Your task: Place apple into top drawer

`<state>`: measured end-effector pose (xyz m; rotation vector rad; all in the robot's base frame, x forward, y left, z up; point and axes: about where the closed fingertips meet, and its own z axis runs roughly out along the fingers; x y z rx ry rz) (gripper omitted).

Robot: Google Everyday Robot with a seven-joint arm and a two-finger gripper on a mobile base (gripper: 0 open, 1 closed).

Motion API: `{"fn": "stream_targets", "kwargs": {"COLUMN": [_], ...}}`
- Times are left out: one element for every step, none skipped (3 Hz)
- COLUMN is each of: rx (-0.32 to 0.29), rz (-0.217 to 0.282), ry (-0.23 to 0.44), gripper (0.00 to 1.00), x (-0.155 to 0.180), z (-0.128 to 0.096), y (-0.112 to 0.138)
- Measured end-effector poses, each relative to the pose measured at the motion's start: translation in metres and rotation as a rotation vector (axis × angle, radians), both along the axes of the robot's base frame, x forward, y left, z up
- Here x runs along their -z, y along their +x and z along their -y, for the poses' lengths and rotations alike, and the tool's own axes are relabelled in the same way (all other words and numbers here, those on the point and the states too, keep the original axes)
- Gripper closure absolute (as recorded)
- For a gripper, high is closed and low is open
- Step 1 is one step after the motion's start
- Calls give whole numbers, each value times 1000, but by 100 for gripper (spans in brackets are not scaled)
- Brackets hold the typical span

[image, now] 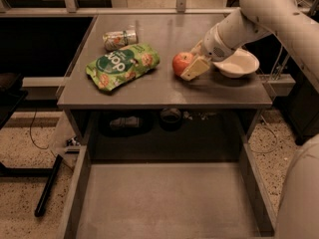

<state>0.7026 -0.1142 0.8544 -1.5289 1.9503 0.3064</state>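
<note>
The red apple (181, 62) sits on the grey tabletop, right of centre. My gripper (193, 65) comes in from the right on the white arm and is right against the apple's right side, level with it. The top drawer (164, 203) is pulled out wide open below the table's front edge, with a flat grey bottom, low side walls and nothing in it.
A green snack bag (122, 65) lies left of the apple, and a can (119, 38) lies on its side behind the bag. A white bowl (239, 63) stands just right of the gripper, under the arm. Dark objects (171, 116) sit in the shelf space under the tabletop.
</note>
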Motion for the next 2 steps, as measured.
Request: {"fn": "stream_targets", "kwargs": {"rx": [0,0], "rz": [0,0], "ry": [0,-1], "gripper": [100,100], "x": [0,0], "z": [0,-1], "y": [0,0]}}
